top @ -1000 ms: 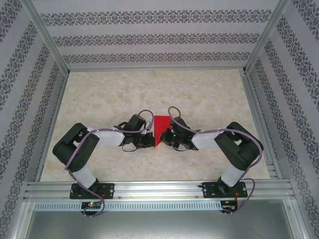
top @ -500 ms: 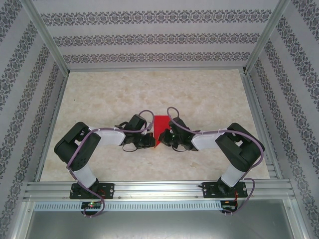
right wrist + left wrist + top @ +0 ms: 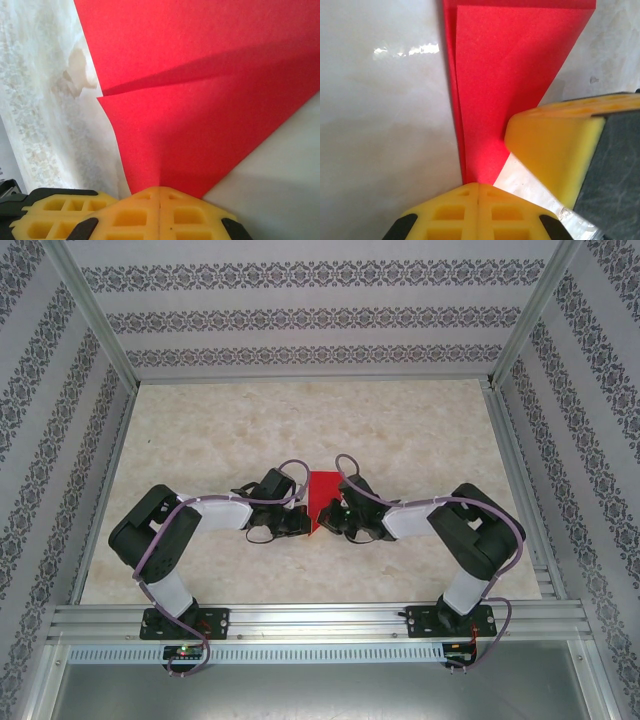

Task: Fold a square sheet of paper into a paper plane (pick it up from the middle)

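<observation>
Left claw [image 3: 303, 524] and right claw [image 3: 326, 522] met nose to nose near the middle of the table [image 3: 220, 430], with the two arms reaching inward from either side. Between them lay the sheet of paper [image 3: 323, 490], bright red and already creased. From above it was broad along its far edge and tapered toward the near end, where both claws sat. The right claw covered part of its right side.

On the left wrist camera, the left claw [image 3: 478, 195] was closed. Its yellow fingers were pressed together on the narrow near tip of the sheet of paper [image 3: 505, 75]. Two layers showed there, a thin strip of the lower one peeking out along the left edge of the upper. A yellow finger [image 3: 550, 145] of the right claw pushed in from the right, touching the red edge just beside that pinch. The pale glossy table [image 3: 380, 125] ran along the left.

On the right wrist camera, the right claw [image 3: 159, 197] was likewise clamped shut on a pointed part of the sheet of paper [image 3: 200, 125]. The paper fanned out wide from the fingers. A shadowed line crossed the red where one flap overlapped another.
</observation>
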Motion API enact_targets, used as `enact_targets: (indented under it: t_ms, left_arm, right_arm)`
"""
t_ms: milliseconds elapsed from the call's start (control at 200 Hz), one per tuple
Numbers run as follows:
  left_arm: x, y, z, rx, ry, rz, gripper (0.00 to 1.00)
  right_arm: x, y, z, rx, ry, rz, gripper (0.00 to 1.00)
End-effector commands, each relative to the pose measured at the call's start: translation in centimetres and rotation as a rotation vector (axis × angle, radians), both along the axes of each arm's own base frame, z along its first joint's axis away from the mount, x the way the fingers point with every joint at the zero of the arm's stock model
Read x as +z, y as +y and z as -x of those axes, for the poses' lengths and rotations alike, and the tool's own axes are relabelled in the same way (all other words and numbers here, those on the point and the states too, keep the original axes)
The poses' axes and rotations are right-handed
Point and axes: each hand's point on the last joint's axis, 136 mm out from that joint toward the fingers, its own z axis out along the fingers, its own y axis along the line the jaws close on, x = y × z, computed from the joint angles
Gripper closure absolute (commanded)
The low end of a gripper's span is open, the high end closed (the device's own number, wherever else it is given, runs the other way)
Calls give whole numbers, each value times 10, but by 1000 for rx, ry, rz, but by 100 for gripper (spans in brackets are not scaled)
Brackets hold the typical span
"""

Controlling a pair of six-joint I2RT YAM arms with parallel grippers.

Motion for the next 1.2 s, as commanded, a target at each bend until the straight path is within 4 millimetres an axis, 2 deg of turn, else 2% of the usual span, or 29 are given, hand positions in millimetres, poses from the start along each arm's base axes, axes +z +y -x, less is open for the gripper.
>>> enact_targets:
  t_ms: [0,145,470,674,819,924,1019,1194]
  left_arm:
    - [-46,46,33,-7,116,-253,100]
    - [-50,53,39,-19,127,-286,100]
    - [-53,54,41,-28,139,-293,100]
    - [-51,52,39,-29,133,-287,100]
    - [-45,47,35,-36,116,-267,100]
    - [-35,35,27,-46,84,-210,100]
    - [-16,19,18,-63,40,-130,100]
    - [20,-1,8,-85,-45,-5,98]
  right_arm:
    - [-12,-24,-13,-45,3,80,98]
    - [-13,-39,-27,-63,-1,102,98]
    - [-19,-78,-54,-107,-24,166,98]
    - [-12,-89,-68,-116,-52,178,98]
    - [20,-79,-73,-91,-143,136,97]
    - [40,-64,-64,-49,-191,107,97]
    - [42,-50,-50,-20,-189,90,97]
    - [34,-23,-33,23,-152,56,96]
